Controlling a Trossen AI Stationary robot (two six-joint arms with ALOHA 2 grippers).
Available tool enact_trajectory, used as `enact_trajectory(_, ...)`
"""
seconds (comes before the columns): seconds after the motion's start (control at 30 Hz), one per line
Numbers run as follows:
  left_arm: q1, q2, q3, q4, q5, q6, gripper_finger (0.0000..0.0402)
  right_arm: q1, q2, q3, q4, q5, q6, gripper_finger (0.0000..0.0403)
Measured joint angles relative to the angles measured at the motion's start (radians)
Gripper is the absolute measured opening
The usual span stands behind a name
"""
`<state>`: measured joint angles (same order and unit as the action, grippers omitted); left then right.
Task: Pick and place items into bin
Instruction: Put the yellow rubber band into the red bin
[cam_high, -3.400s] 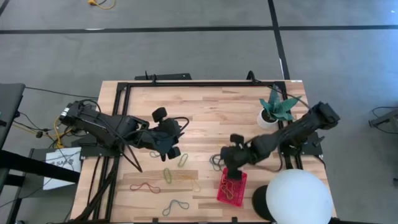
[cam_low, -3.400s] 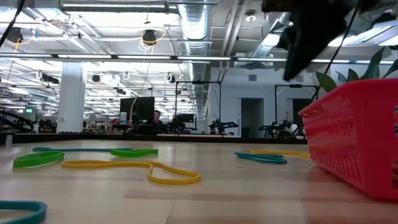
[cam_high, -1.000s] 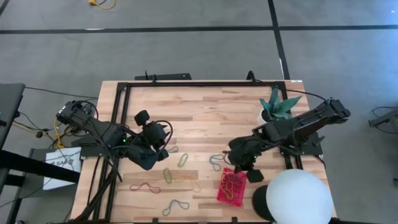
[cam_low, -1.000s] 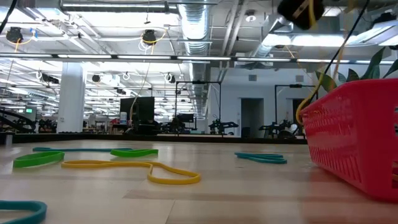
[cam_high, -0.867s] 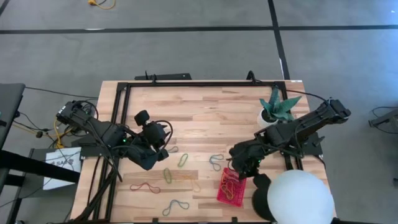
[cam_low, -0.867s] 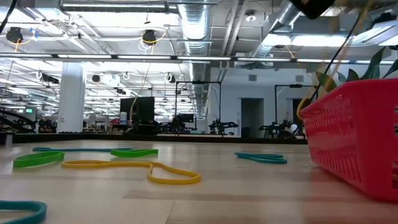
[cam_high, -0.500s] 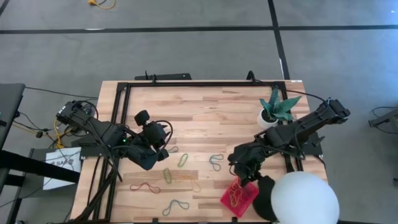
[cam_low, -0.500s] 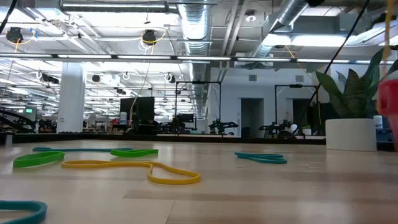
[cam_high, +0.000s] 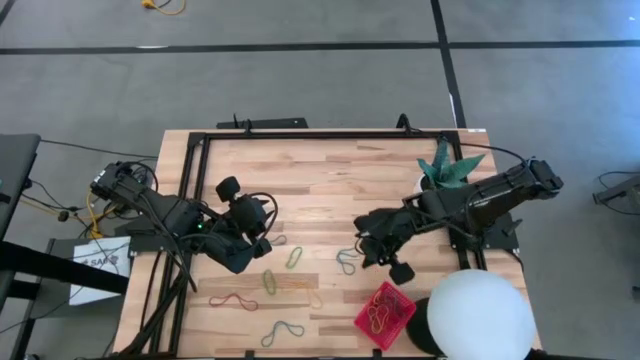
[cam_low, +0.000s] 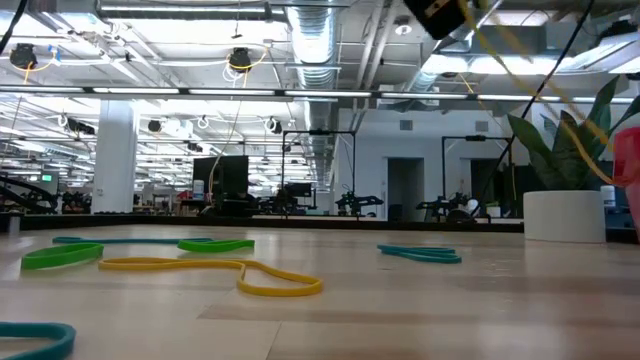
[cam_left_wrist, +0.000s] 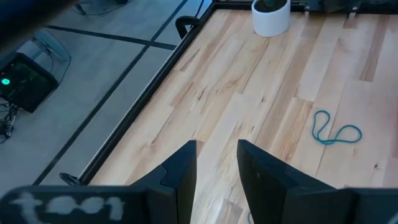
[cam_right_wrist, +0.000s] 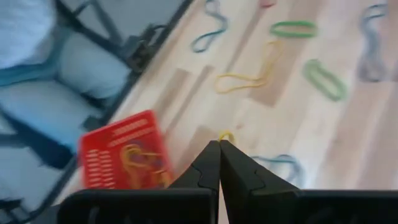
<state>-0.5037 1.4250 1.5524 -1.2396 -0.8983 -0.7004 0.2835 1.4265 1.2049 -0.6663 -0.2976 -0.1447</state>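
Right hand (cam_right_wrist: 219, 146) pinches a thin yellow band (cam_right_wrist: 225, 135); mesh-walled red basket (cam_high: 385, 314) nearby.

Grey floor (cam_high: 300, 80); ceiling ducts (cam_low: 320, 40); white pillar (cam_low: 113, 150)

Counter (cam_high: 330, 190): pale wood planks, smooth, faint sheen. Basket (cam_high: 385, 315): bright red plastic mesh. Bands (cam_low: 210, 270): thin matt rubber. Pot (cam_low: 562, 216): smooth white. Dome (cam_high: 480, 318): smooth matt white. Claw fingers (cam_left_wrist: 186, 177): dark matt plastic.
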Motion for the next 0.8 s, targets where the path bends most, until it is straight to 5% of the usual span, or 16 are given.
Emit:
enact_trajectory(0.27,0.000,0.000,0.000,0.000,-0.001,0.000,0.0107,-0.045,0.000,0.000,0.017,0.000,-0.013,0.0000)
enact_trajectory(0.53,0.000,0.000,0.000,-0.006,-0.004,0.009,0.0107,0.007,0.001,0.000,0.023,-0.436,-0.013,0.0000)
enact_trajectory(0.8,0.000,0.000,0.000,-0.004,-0.007,0.001,0.0107,0.071,0.001,0.000,0.041,-0.425,-0.043,0.0000)
